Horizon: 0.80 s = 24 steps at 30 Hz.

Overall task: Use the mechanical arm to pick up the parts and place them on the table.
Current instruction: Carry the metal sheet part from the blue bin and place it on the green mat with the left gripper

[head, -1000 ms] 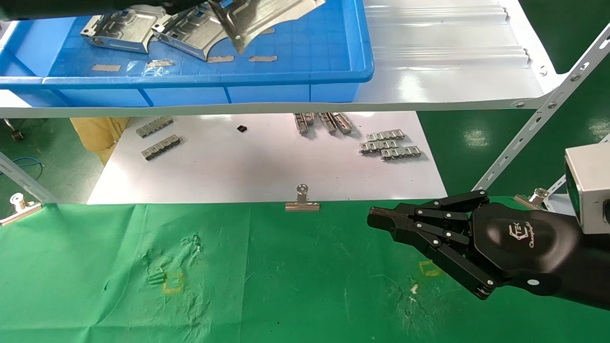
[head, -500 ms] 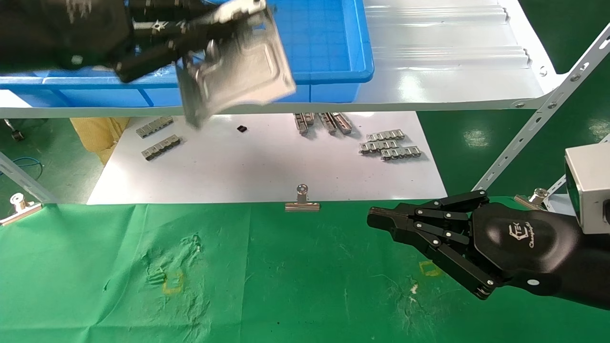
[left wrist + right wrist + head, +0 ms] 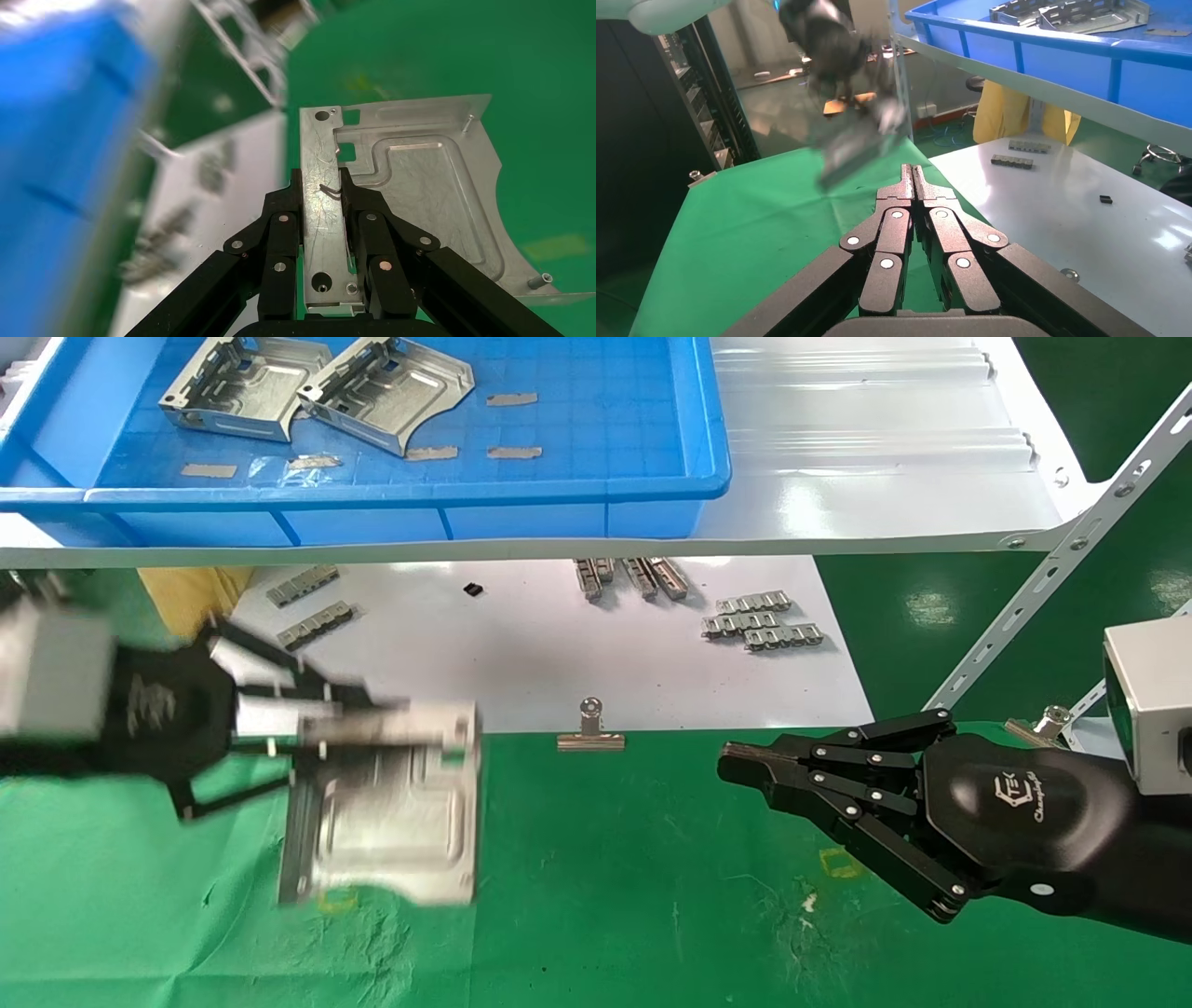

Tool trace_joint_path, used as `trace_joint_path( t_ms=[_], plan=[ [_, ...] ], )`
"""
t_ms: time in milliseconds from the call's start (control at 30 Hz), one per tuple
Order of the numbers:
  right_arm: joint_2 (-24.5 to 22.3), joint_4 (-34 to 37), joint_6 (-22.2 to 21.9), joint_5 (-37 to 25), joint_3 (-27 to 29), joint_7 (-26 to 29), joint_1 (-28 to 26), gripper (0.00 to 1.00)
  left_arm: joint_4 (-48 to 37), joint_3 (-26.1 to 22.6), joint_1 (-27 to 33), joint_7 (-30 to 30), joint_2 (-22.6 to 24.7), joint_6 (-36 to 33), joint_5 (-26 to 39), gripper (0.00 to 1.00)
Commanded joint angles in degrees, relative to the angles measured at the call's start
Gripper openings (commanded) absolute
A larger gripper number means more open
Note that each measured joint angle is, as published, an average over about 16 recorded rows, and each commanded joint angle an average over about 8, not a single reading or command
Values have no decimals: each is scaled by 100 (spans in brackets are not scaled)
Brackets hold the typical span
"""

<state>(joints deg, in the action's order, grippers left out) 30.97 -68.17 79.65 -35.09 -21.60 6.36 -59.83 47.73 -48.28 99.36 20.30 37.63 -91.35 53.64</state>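
My left gripper is shut on the raised flange of a silver stamped part and holds it well above the green cloth table, left of centre. In the left wrist view the gripper clamps the holed flange and the part hangs over the cloth. Two more parts lie in the blue bin on the shelf. My right gripper is shut and empty, parked high over the cloth at the right; its own view shows the gripper pressed together.
A glossy white shelf carries the bin. Below lies a white sheet with small linked strips. A silver binder clip pins the cloth's far edge. A perforated strut slants at the right.
My left gripper has carried the part from above the blue bin down and toward me, to well above the green cloth. The right arm has not moved.
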Motion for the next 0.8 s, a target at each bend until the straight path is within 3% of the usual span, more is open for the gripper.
trace_joint_path(
  t_ms=[33, 300, 800],
  plan=[
    [0, 0, 0, 0, 0, 0, 0, 0, 137, -248, -82, 184, -104, 1, 115, 0],
    [0, 0, 0, 0, 0, 0, 0, 0, -322, -1031, -185, 721, 65, 156, 501, 0],
    [0, 0, 0, 0, 0, 0, 0, 0, -1342, -1260, -263, 1289, 511, 709, 995, 0]
  ],
)
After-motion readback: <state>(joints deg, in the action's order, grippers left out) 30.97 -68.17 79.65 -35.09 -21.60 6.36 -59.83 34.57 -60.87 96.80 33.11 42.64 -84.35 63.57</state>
